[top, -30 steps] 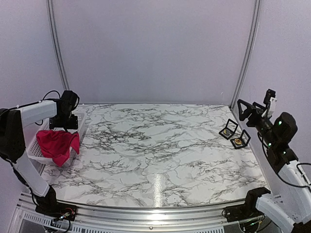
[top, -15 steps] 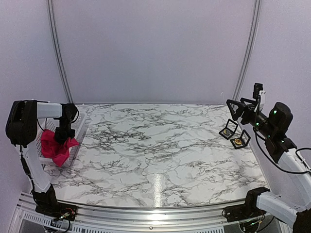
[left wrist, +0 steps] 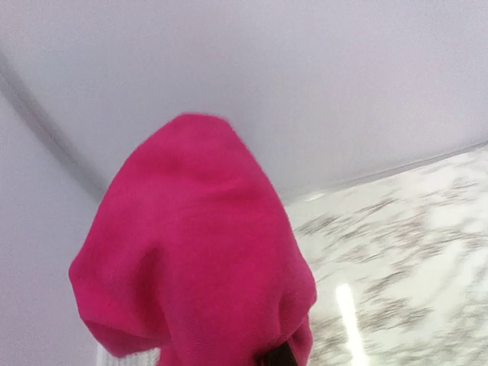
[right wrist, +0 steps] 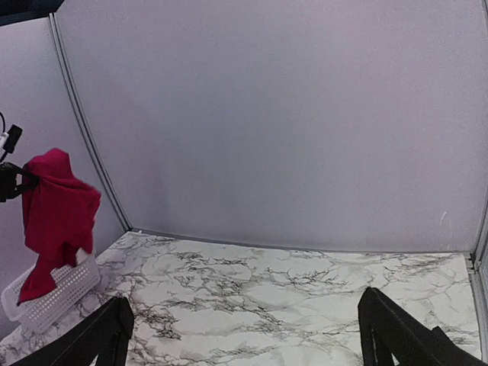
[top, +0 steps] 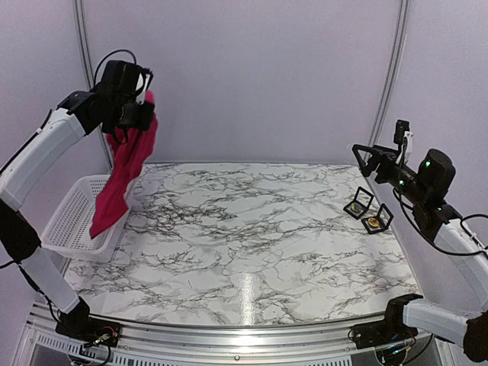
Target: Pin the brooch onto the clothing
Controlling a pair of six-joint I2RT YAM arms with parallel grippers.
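Clearly the clothing (top: 128,169) hangs long and vertical over the basket (top: 71,219) from the clenched left tool (top: 140,116), far from the released right tool (top: 364,162).

Marble table (top: 252,236): white basket (top: 70,219) left edge; two black brooch cases (top: 358,204) right side.

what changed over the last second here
The left end effector, which had dropped onto the clothing in the white basket, closed on it and rose high, lifting it out; its lower end now hangs by the basket's rim. The right end effector eased slightly left, open. The two small framed cases stayed put on the table.
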